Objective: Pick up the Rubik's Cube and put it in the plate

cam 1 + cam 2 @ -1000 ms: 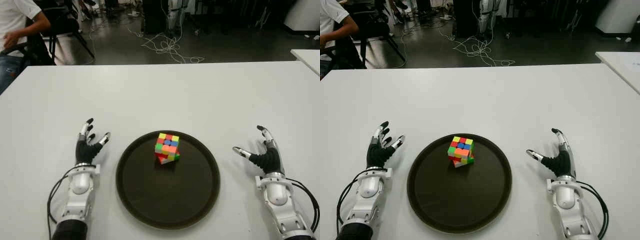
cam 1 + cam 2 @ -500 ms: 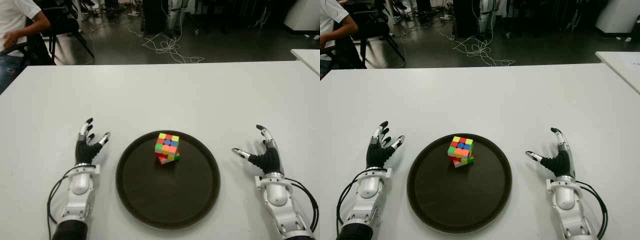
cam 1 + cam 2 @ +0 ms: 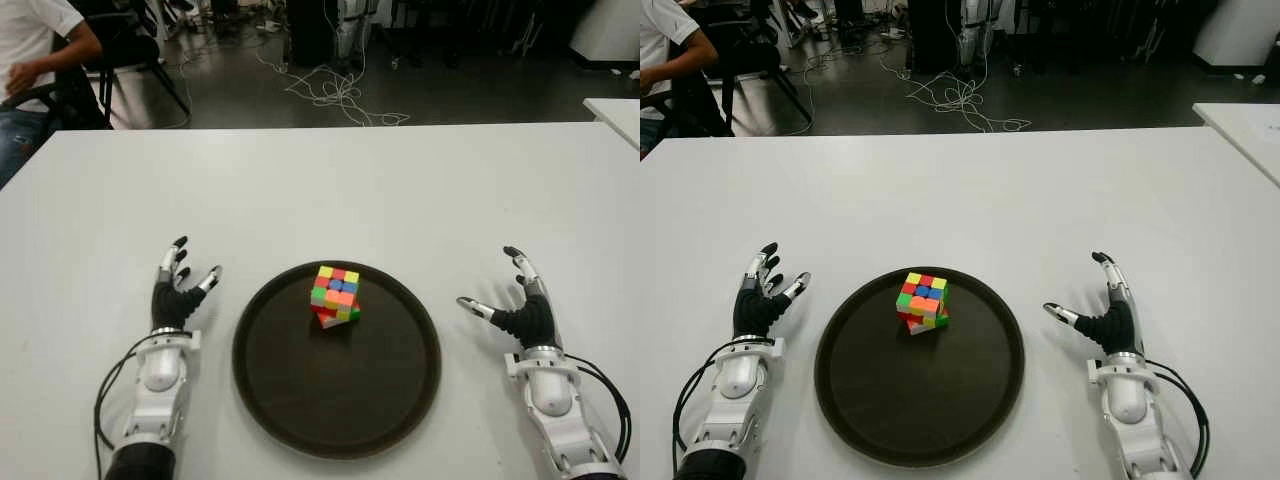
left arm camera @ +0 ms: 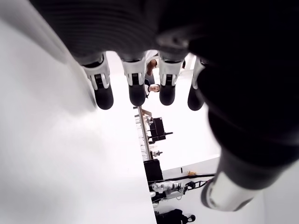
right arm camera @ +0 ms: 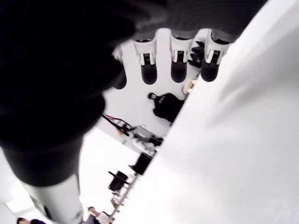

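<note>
In the left eye view, a white table [image 3: 400, 190] is seen, with a round dark plate [image 3: 300, 400] set near its near edge, about midway between the two side edges. The cube [image 3: 335, 296] is found inside the plate, toward the plate's far rim, tilted on its lower layer, and is held by neither hand. The left hand [image 3: 178, 290] is shown just beside the plate on the left, apart from its rim, with fingers spread and nothing held. The right hand [image 3: 520, 305] is shown on the plate's right side, near but clear of the rim, with thumb pointed toward the plate and fingers extended, empty. Past the far edge, a dark floor with loose cables [image 3: 335, 95] is visible, and a seated person [image 3: 35, 55] is seen beyond the far left corner.

In the right eye view, the same layout is given: cube [image 3: 922, 301] within the plate [image 3: 880, 410], hands to either side.

In the left wrist view, the left hand's fingers [image 4: 136, 88] are seen stretched straight over the white table [image 4: 56, 177], with nothing between them.

In the right wrist view, the right hand's fingers [image 5: 178, 65] are likewise seen extended and spread above the table [image 5: 233, 163], with nothing grasped.
</note>
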`<move>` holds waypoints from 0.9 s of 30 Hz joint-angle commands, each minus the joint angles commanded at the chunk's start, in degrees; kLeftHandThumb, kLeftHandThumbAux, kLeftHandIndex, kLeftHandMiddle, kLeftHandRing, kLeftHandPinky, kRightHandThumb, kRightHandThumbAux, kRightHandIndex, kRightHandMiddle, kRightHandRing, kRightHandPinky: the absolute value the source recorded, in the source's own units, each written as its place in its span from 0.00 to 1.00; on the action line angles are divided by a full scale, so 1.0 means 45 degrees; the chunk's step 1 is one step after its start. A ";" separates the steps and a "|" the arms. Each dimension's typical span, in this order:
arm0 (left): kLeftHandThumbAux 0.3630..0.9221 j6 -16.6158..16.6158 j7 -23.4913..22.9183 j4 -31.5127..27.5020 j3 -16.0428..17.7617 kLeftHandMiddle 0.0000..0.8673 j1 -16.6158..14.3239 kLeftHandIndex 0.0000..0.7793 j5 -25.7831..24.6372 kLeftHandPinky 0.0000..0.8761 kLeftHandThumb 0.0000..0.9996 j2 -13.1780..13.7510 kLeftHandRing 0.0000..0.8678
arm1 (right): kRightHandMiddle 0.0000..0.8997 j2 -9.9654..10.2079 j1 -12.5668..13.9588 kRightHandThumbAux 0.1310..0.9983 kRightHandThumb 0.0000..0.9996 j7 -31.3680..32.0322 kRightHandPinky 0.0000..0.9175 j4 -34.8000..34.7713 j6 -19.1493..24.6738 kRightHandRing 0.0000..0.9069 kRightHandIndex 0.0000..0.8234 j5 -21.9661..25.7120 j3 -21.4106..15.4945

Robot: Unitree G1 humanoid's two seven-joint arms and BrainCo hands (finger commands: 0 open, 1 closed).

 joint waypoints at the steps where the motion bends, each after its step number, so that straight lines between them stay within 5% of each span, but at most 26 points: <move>1: 0.78 0.0012 -0.0008 -0.0012 0.0000 0.00 -0.0007 0.00 -0.0008 0.00 0.00 -0.0010 0.00 | 0.00 -0.0001 -0.0027 0.78 0.00 -0.0012 0.00 0.0076 -0.0095 0.00 0.00 0.0001 -0.0011; 12: 0.96 -0.1444 -0.0320 0.0231 0.0145 0.00 0.0085 0.00 -0.0269 0.00 0.00 -0.0156 0.00 | 0.00 -0.0168 -0.0240 0.79 0.00 -0.0249 0.00 0.0911 -0.1653 0.00 0.00 -0.0186 -0.0027; 24: 0.94 -0.2169 -0.0315 0.0969 0.0255 0.00 -0.0169 0.00 -0.0226 0.00 0.00 -0.0105 0.00 | 0.00 -0.0261 -0.0233 0.78 0.00 -0.0625 0.00 0.0970 -0.1982 0.00 0.00 -0.0595 0.0008; 27: 0.90 -0.2367 -0.0361 0.1445 0.0414 0.11 -0.0390 0.09 -0.0390 0.10 0.00 -0.0086 0.10 | 0.10 0.0042 -0.0331 0.78 0.00 -0.0753 0.13 0.1238 -0.2384 0.10 0.08 -0.0131 -0.0288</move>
